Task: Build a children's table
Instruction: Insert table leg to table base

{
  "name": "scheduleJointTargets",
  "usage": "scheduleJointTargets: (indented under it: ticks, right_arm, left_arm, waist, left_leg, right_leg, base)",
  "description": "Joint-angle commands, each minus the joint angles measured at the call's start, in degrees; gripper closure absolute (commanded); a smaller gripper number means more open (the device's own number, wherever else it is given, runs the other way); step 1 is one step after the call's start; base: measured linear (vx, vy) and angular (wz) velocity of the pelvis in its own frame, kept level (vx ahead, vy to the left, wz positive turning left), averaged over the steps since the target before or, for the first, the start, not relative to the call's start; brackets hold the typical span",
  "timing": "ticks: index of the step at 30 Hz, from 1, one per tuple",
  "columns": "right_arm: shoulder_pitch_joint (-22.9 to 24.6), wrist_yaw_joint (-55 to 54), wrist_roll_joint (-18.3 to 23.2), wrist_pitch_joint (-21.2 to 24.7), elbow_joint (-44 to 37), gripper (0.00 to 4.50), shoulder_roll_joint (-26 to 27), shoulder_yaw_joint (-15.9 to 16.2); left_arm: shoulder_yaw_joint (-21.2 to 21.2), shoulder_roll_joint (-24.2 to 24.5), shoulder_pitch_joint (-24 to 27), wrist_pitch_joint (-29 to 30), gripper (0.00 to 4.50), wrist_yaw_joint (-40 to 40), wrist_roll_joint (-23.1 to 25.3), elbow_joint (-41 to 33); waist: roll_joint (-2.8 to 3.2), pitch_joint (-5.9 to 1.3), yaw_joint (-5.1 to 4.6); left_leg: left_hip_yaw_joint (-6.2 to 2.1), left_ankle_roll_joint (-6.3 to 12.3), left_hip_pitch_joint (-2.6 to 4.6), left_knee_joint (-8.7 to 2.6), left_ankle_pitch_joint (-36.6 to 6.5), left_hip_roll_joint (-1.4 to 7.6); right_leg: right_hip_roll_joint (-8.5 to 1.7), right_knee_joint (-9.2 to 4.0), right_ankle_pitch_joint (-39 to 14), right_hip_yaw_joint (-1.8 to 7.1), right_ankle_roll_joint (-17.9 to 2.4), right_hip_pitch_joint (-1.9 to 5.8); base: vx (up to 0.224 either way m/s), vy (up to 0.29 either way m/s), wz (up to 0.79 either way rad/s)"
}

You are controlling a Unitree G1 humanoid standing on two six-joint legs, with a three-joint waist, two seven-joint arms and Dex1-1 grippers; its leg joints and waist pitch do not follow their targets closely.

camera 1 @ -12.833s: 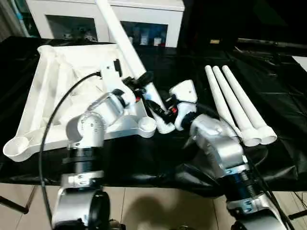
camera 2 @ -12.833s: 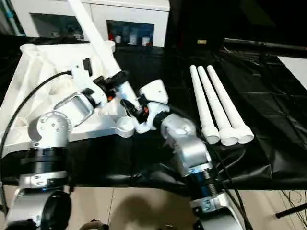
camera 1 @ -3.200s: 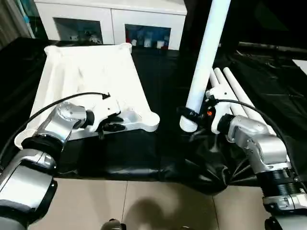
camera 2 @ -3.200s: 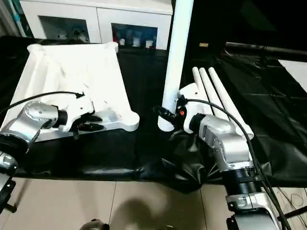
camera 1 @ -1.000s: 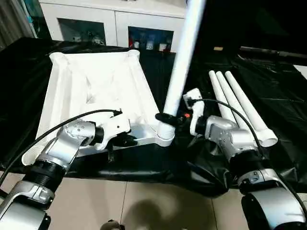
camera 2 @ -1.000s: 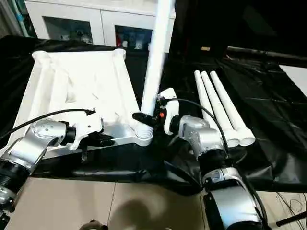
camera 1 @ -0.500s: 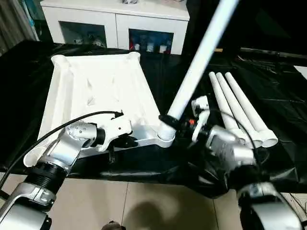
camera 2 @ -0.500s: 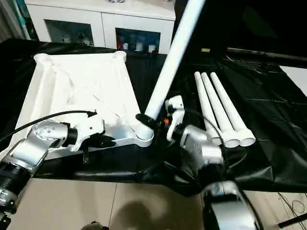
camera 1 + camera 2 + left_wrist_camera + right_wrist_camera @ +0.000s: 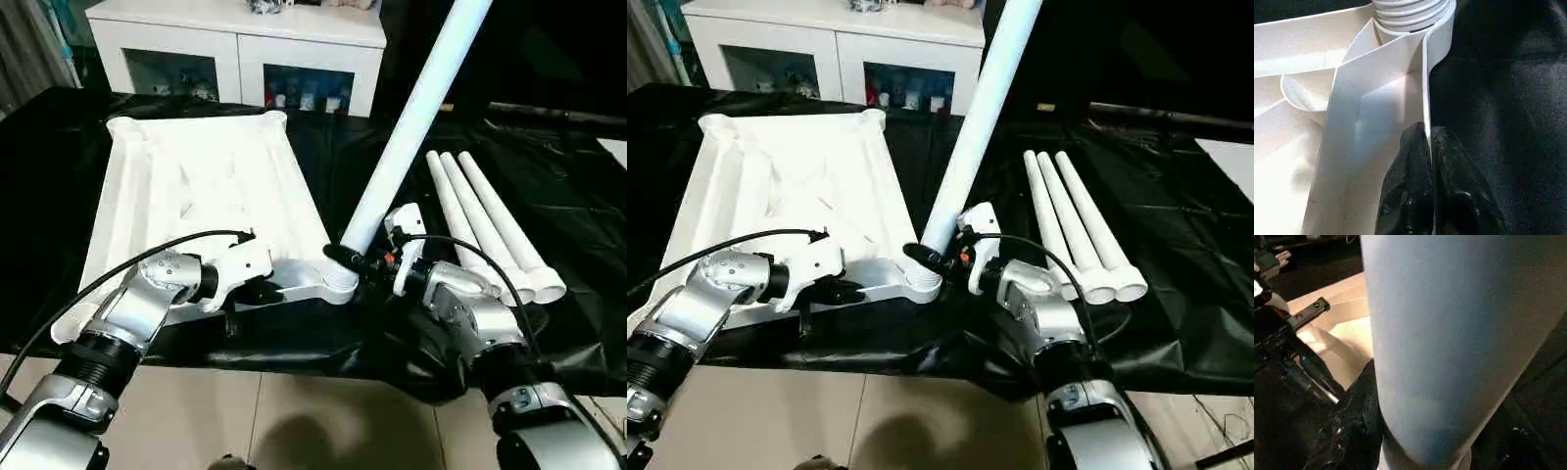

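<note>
Our left gripper [image 9: 1428, 147] has its jaws pinched on the thin side wall of the tabletop [image 9: 196, 186], near the corner closest to us, and our right gripper [image 9: 355, 260] has its jaws clamped around the thick lower end of a leg [image 9: 416, 117]. The tabletop lies upside down on the black sheet [image 9: 323, 147] covering the work surface. The leg's ribbed foot sits at the corner socket [image 9: 340, 286] beside our left gripper, but the tube leans away to the right rather than standing straight up from the socket.

That lean is our main worry. If we push down while the leg is tilted, the ribbed end could jam crooked in the socket or skid off its rim. A sideways shove could also slide the tabletop across the slick sheet, since we hold it only by one thin wall. Three more legs [image 9: 490, 220] lie side by side on the sheet to our right, just beside our right arm, and a careless swing of the elbow could roll them.
</note>
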Motion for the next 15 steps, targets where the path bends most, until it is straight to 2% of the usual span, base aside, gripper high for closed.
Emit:
scheduleJointTargets:
  ticks: [1, 3, 4, 5, 7, 8, 9, 10, 12, 13, 15]
  right_arm:
    - [1.73, 2.38, -6.35, 3.83, 5.16, 2.63, -1.64, 6.12]
    - [0.7, 3.57, -7.18, 3.92, 5.93, 2.63, -2.06, 7.02]
    - [0.7, 3.57, -7.18, 3.92, 5.93, 2.63, -2.06, 7.02]
    - [-0.02, 4.37, -7.35, 4.19, 6.39, 2.63, -2.3, 7.36]
    - [-0.35, 4.9, -7.38, 4.51, 6.54, 2.63, -2.45, 7.55]
    - [-0.82, 5.89, -7.63, 4.67, 7.02, 2.63, -2.81, 8.04]
    - [-0.82, 5.89, -7.63, 4.67, 7.02, 2.63, -2.81, 8.04]
    - [-1.01, 6.33, -7.71, 4.59, 7.39, 2.63, -2.97, 8.15]
    - [-1.14, 7.18, -7.6, 4.48, 8.11, 2.63, -3.23, 7.77]
    - [-0.99, 7.74, -7.45, 4.55, 8.17, 2.63, -3.44, 7.69]
    - [-0.74, 8.57, -7.25, 4.73, 8.13, 2.63, -3.76, 7.73]
  left_arm:
    - [-1.28, -0.52, -0.04, -1.55, 4.5, -0.43, 0.24, -1.44]
    - [-1.55, -0.36, 0.07, -2.2, 4.5, -1.25, 0.15, -1.82]
    - [-1.55, -0.36, 0.07, -2.2, 4.5, -1.25, 0.15, -1.82]
    - [-1.68, -0.29, 0.18, -2.34, 4.5, -1.56, 0.2, -2.14]
    - [-1.73, -0.28, 0.22, -2.31, 4.5, -1.61, 0.25, -2.25]
    - [-1.79, -0.34, 0.28, -2.49, 4.5, -1.94, 0.16, -2.27]
    - [-1.79, -0.34, 0.28, -2.49, 4.5, -1.94, 0.16, -2.27]
    - [-1.83, -0.41, 0.28, -2.61, 4.5, -2.1, 0.12, -2.27]
    - [-1.82, -0.64, 0.26, -2.93, 4.5, -2.45, -0.2, -2.27]
    - [-1.75, -0.8, 0.28, -3.11, 4.5, -2.85, -0.6, -2.39]
    - [-1.66, -0.97, 0.35, -3.3, 4.5, -3.49, -1.18, -2.67]
  waist:
    - [0.1, -2.79, -0.44]
    - [0.47, -2.79, -0.37]
    - [0.33, -2.82, -0.4]
    - [-0.16, -2.92, -0.5]
    - [-0.04, -3.03, -0.48]
    - [-0.45, -3.05, -0.53]
    - [-0.34, -3.07, -0.52]
    - [-0.55, -3.09, -0.58]
    - [-0.58, -3.12, -0.5]
    - [-1.12, -3.06, -0.59]
    - [-0.82, -3.1, -0.41]
  left_leg:
    - [-1.86, -1.91, 1.4, -5.22, -20.44, 2.89]
    - [-1.88, -1.97, 1.56, -5.15, -20.35, 2.92]
    - [-1.88, -2.14, 1.62, -5.2, -20.72, 2.96]
    - [-1.81, -2.19, 1.68, -5.29, -20.86, 3.01]
    - [-1.92, -2.33, 1.61, -5.47, -20.66, 3.04]
    - [-1.88, -2.23, 1.58, -5.43, -20.62, 3.02]
    - [-1.91, -2.24, 1.61, -5.41, -20.78, 3.02]
    - [-1.82, -2.19, 1.61, -5.37, -20.87, 3.0]
    - [-1.81, -2.09, 1.65, -5.31, -20.72, 3.02]
    - [-1.75, -1.89, 1.55, -5.34, -20.56, 3.04]
    - [-1.74, -1.73, 1.61, -5.3, -19.9, 3.05]
  right_leg:
    - [-5.07, -5.47, -20.51, 2.73, -10.43, 0.76]
    - [-5.24, -5.48, -20.98, 2.78, -10.35, 0.52]
    - [-5.19, -5.53, -20.95, 2.8, -10.2, 0.48]
    - [-5.08, -5.53, -20.11, 2.78, -10.11, 0.51]
    - [-5.05, -5.39, -18.83, 2.7, -10.15, 0.64]
    - [-5.04, -5.36, -18.58, 2.71, -10.14, 0.67]
    - [-5.1, -5.34, -18.68, 2.72, -10.21, 0.65]
    - [-5.1, -5.43, -18.8, 2.75, -10.22, 0.6]
    - [-5.16, -5.46, -19.0, 2.77, -10.22, 0.57]
    - [-5.12, -5.54, -19.39, 2.74, -10.07, 0.61]
    - [-5.19, -5.5, -19.28, 2.79, -9.95, 0.58]
  base:
    - [0.0, 0.0, 0.0]
    - [0.0, 0.0, 0.0]
    - [0.0, 0.0, 0.0]
    - [0.0, 0.0, 0.0]
    - [0.0, 0.0, 0.0]
    - [0.0, 0.0, 0.0]
    - [0.0, 0.0, 0.0]
    - [0.0, 0.0, 0.0]
    - [0.0, 0.0, 0.0]
    - [0.0, 0.0, 0.0]
    - [0.0, 0.0, 0.0]
